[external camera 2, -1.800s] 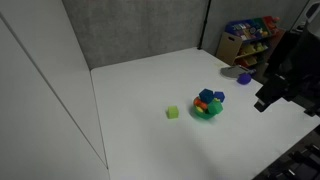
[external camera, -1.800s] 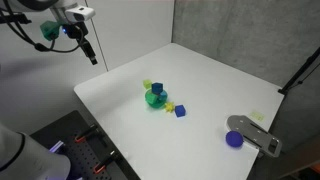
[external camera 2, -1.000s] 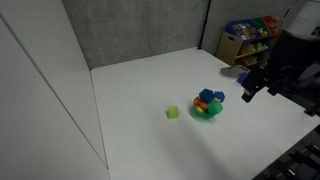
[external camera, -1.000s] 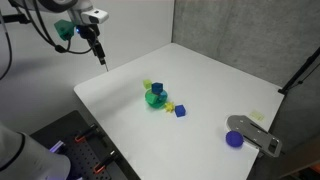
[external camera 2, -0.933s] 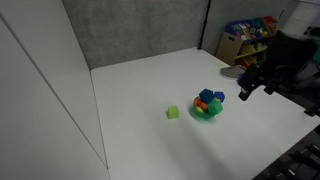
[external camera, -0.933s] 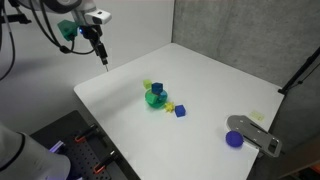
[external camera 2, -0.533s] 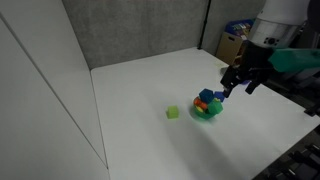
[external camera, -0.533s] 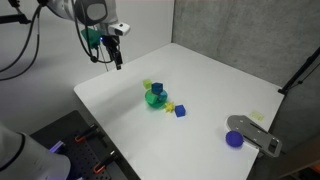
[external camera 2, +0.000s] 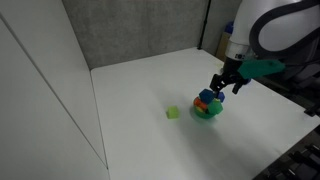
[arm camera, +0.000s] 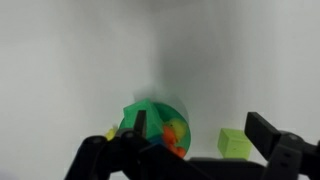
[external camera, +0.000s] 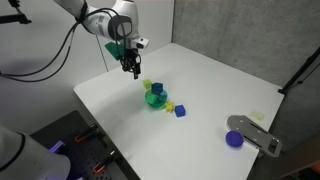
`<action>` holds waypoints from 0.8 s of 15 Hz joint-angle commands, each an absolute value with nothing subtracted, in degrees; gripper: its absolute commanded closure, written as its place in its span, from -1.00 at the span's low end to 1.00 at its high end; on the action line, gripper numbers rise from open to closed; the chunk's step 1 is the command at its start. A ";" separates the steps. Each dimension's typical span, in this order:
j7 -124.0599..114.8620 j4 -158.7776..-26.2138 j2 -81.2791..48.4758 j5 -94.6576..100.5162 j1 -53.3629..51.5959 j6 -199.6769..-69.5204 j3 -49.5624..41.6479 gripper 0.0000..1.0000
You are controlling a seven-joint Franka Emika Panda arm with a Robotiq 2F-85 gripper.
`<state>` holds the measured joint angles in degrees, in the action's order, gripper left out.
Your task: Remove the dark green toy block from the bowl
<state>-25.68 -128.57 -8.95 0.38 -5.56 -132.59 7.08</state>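
The teal-green bowl (external camera: 155, 99) stands near the middle of the white table and holds several toy cubes. It also shows in the exterior view (external camera 2: 207, 110) and in the wrist view (arm camera: 152, 122). In the wrist view the dark green toy block (arm camera: 140, 111) sits at the bowl's left side beside an orange piece (arm camera: 176, 136). The view is blurred. My gripper (external camera: 133, 69) hangs open and empty above the table, short of the bowl. In the exterior view the gripper (external camera 2: 222, 88) is well above the level of the bowl. In the wrist view the gripper (arm camera: 200, 140) has its jaws wide apart.
A pale yellow-green cube (external camera: 148, 85) lies next to the bowl; it also shows in the wrist view (arm camera: 234, 143) and in the exterior view (external camera 2: 173, 113). A yellow star-shaped piece (external camera: 169, 106) and a blue cube (external camera: 180, 112) lie beside the bowl. A purple-blue ball (external camera: 234, 140) and a grey object (external camera: 256, 133) lie farther off.
My arm has swung in from beyond the table's edge to over the table, closer to the bowl. The cubes and the bowl have not moved.
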 commanded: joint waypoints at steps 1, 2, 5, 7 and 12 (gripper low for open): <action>-27.78 -124.92 -14.78 6.60 -7.33 -134.71 4.32 -1.00; -27.97 -125.04 -16.08 7.27 -7.66 -136.84 3.73 -1.00; -27.55 -125.56 -19.25 6.49 -8.25 -143.64 2.40 -1.00; -28.02 -125.69 -21.33 6.43 -8.98 -148.58 1.04 -1.00; -28.41 -125.26 -26.16 6.24 -11.25 -156.82 -3.47 -1.00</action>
<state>-27.21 -126.63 -23.74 5.95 -9.62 -154.51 -0.85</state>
